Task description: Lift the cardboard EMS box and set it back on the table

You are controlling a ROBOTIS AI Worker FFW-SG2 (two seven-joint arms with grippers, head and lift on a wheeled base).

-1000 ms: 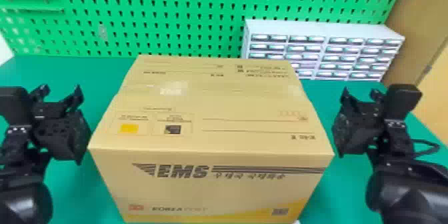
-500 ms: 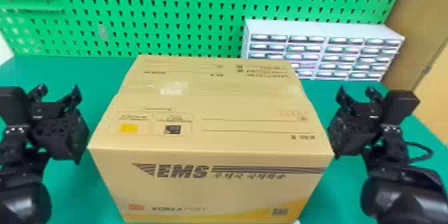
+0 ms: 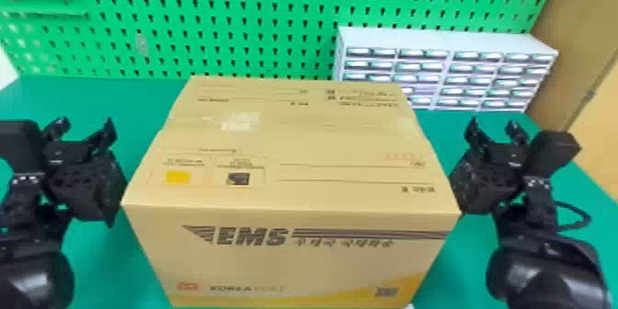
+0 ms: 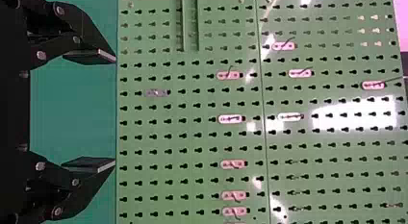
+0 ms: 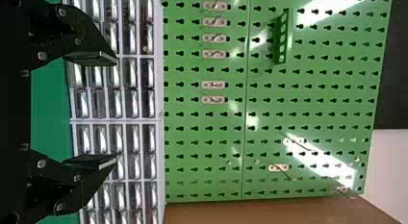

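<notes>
Tan and rectangular, the cardboard EMS box (image 3: 294, 262) sits between your black two-fingered left gripper (image 4: 115, 110) and right gripper (image 5: 116, 109), jaws spread; press its sides evenly, then lift level.

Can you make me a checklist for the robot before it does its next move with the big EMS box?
1. Box between both grippers: ok, left gripper on one side, right gripper on the other.
2. Box top closed: ok.
3. Left fingers holding something: not ok, open with nothing between them.
4. Right fingers holding something: not ok, also open and holding nothing.
5. Both arms pressing the box's sides: cannot tell.
</notes>
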